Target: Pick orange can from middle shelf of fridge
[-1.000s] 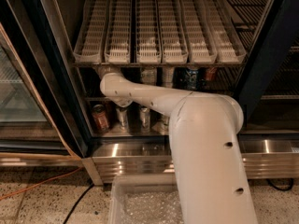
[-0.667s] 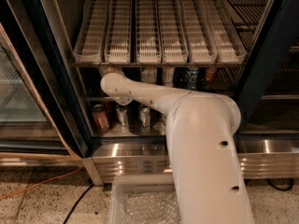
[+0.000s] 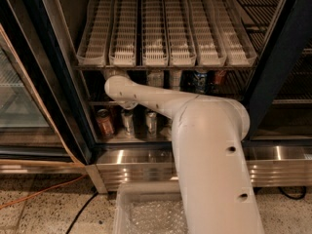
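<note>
**Tool (image 3: 117,82) deep at the left of the middle shelf (image 3: 100,102): get a square hold before pulling back**

The tool sits at the far end of the white arm (image 3: 161,101). It is inside the fridge (image 3: 57,82), at the left end of the middle shelf, close under the white glide trays (image 3: 165,38). The arm's rounded end covers most of it, so I cannot tell whether it is spread or pinching anything. The orange can (image 3: 113,74) appears to be right there. Only a pale glint, which I take for its lid, shows just above the arm's end, and its body is hidden.

The step in hand looks like the grasp itself. To do it well, the tool should close squarely across the can's body, below the lid rim, with the can upright and centred. Room is tight: the trays hang low overhead and clear bottles (image 3: 155,77) stand just to the right. A slight lift should be enough to free the can from the wire bars and front rail. After that, a straight pull toward the opening suits best. Keeping the arm level should spare the reddish-brown can (image 3: 104,123) on the steel floor below. A thin aluminium can may dent or slip if pinched off-centre, so moderate pressure seems wise.
</note>
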You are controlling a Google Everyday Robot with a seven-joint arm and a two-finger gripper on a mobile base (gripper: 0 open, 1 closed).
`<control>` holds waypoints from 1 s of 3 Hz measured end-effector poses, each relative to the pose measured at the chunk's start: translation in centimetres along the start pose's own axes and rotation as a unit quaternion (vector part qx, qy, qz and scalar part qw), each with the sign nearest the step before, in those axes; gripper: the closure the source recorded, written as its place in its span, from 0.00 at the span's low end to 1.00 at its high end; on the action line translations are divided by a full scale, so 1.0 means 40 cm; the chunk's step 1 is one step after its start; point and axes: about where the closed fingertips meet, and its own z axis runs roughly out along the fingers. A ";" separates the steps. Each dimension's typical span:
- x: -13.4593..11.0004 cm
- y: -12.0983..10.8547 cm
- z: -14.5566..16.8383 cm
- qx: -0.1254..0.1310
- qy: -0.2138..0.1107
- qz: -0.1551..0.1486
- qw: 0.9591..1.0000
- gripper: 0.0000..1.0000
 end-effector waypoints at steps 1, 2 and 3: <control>0.003 -0.002 0.024 0.005 -0.002 -0.001 1.000 0.24; -0.018 0.007 0.084 0.009 -0.015 -0.004 1.000 0.25; -0.012 0.011 0.095 0.007 -0.011 -0.003 1.000 0.24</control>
